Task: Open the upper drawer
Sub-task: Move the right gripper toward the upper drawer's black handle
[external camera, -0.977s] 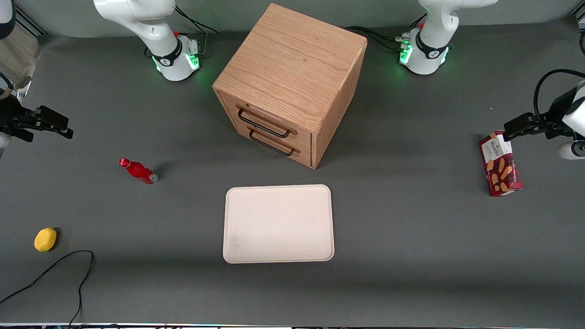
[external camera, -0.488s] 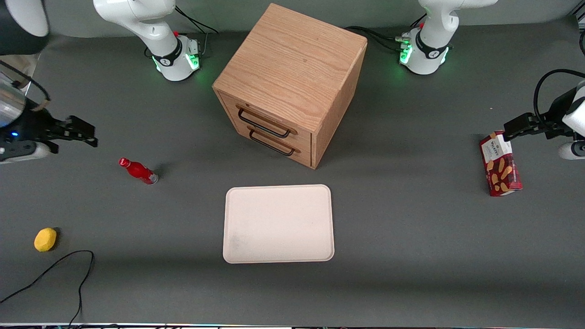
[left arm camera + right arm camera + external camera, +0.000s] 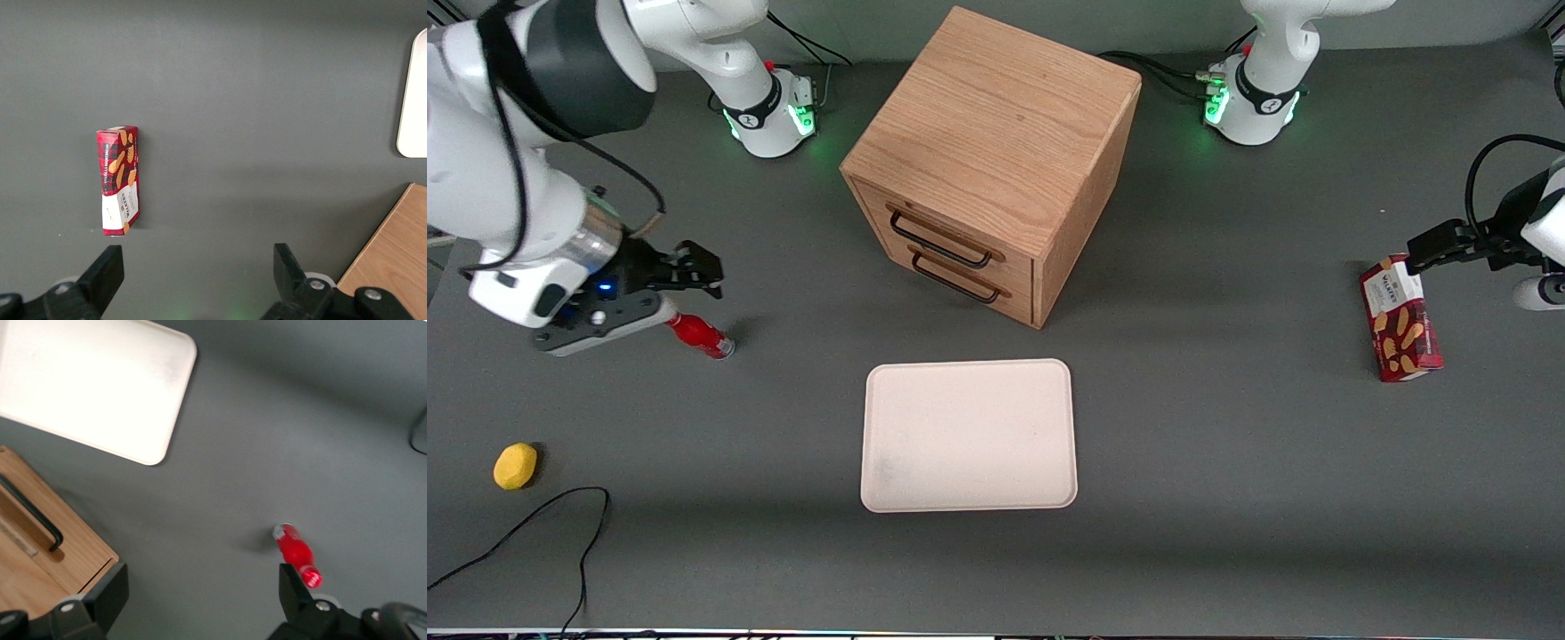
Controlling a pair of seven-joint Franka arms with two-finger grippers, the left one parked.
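Front view: tool released, empty, above the red bottle, well apart from the cabinet. Upper drawer shut, above its twin. Best approach: level with the top handle, fingers straddling the bar, pull straight out.

A robotics lab: bench-mounted white arms on a grey table.

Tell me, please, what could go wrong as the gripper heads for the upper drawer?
The gripper, fingers open, hangs high above the red bottle lying on the table; dropping too low could knock it rolling. The upper drawer's handle sits close above the lower handle, so a slightly low approach might hook the wrong drawer. The cabinet stands skewed, so a straight pull may drag it.
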